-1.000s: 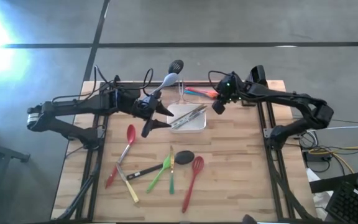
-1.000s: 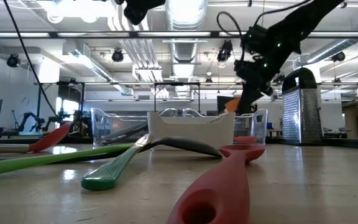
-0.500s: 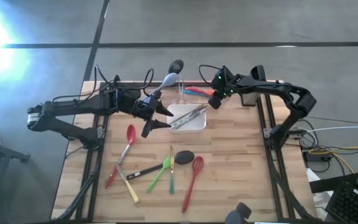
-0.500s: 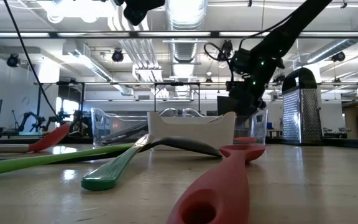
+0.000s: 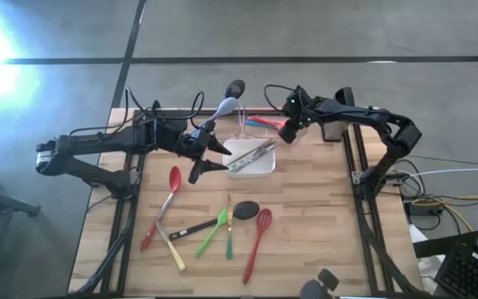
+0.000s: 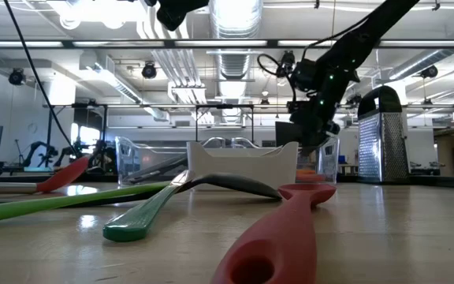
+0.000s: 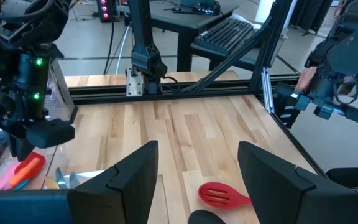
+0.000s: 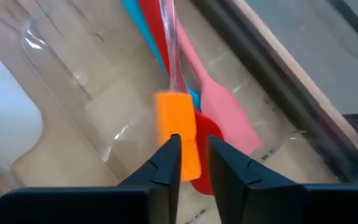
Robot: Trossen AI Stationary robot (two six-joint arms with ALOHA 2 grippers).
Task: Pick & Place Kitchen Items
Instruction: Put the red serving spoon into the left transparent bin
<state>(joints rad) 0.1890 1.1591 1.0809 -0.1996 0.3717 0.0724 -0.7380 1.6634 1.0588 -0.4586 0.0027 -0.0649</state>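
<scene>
Kitchen utensils, part sorted: right gripper point(image 8: 188, 163) releasing an orange spatula point(image 8: 178, 142) over the clear bin point(image 8: 73, 81).

Nearest, smooth slim utensils are lying loose on the wooden table point(image 5: 322, 216): red slotted spoon point(image 5: 258, 232), green spoon point(image 5: 213, 231). Beyond, the left gripper point(image 5: 208, 158) is hovering, fingers spread and holding nothing, beside the white square dish point(image 5: 251, 158). Farthest, the right arm, stretched inward and lower than a second ago, is parting its fingers, the flat orange blade between them above pink, red and blue handles.
</scene>
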